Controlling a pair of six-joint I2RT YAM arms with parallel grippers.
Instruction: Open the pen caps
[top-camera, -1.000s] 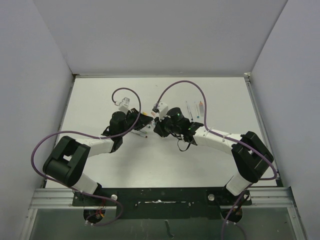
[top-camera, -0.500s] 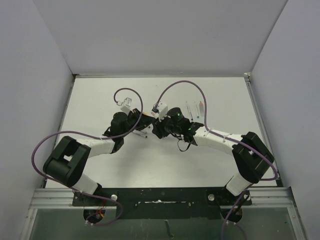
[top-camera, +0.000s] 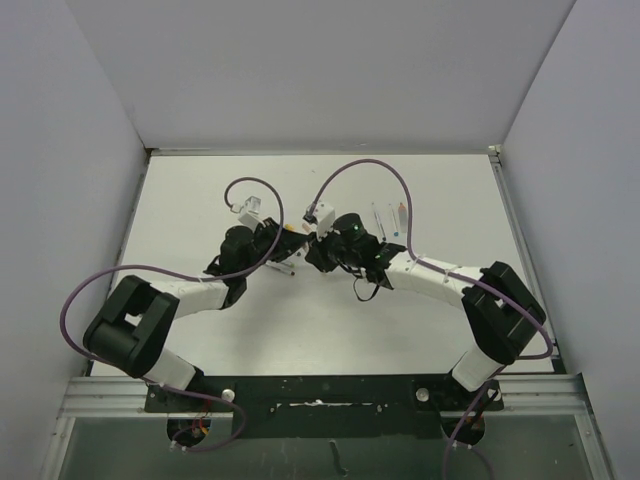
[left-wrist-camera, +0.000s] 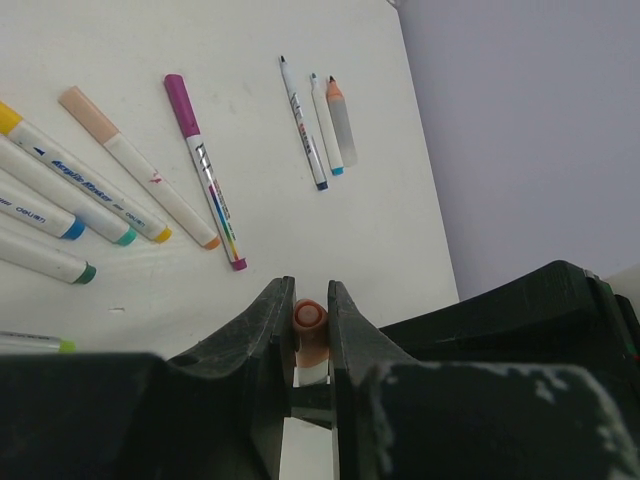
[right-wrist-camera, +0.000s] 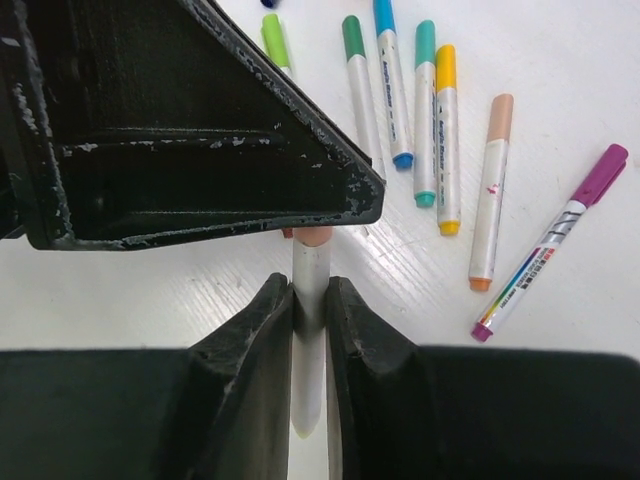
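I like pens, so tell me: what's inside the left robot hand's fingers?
A peach pen cap, round end poking out, is pinched in the left gripper. Its black fingers cover most of it. The right gripper pinches its pale barrel.

Left jaws hide most of the peach cap (right-wrist-camera: 313, 236)

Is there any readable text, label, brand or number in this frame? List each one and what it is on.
Nothing can be read clearly.
Yellow-capped pen: blue lettering along the barrel, too blurred to read.
Blue-ended pen: dark print, too small to read.
Magenta-capped pen: dark marks and a rainbow stripe, unreadable.
Thin dark-tipped pen: tiny print, unreadable.
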